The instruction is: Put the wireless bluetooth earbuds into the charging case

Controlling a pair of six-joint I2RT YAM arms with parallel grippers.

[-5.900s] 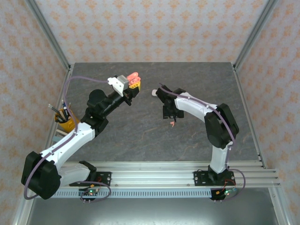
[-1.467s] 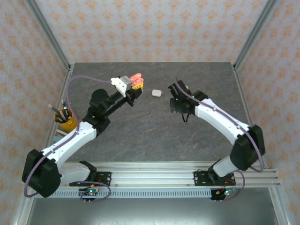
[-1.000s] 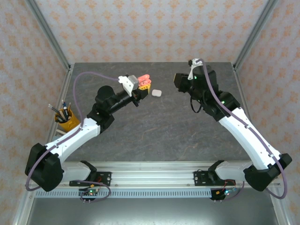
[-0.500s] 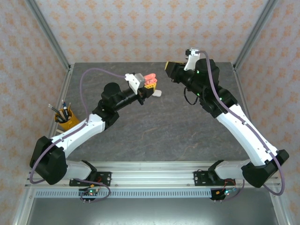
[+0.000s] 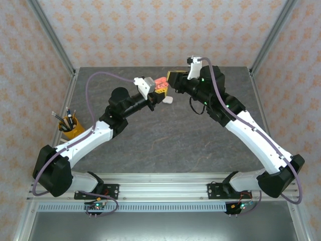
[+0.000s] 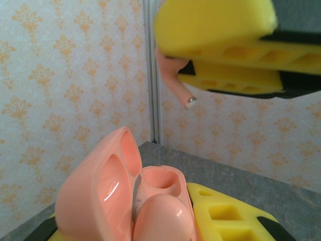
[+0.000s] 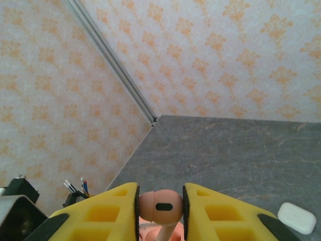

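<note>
Coral-pink and glossy, a small stemmed earbud [image 7: 159,207] of hard plastic was pinched at its rounded head between the yellow foam pads of the right gripper [image 7: 160,200]. Its stem hung down with the silver tip lowest. The jaws were closed on it, and it hung in the air just above an open coral-pink clamshell charging case [image 6: 120,196].

The left gripper [image 5: 159,90] was clamped on that case near its base. It held the case off the grey stone-patterned table [image 5: 165,140] with the lid tilted back. One well in the case stood empty. The nearer well held a rounded pink shape, probably a seated earbud, though that could not be told for sure. A small white closed charging case [image 5: 168,100] lay on the table just beside the two grippers.

The earbud would likely be very light, rigid and slick, so it could twist or pop out from between soft pads. The hold across the head seemed the right one, since it left the stem free to enter the well. The open case, hard and smooth too, seemed best held low on its body, clear of the hinge and wells.
</note>
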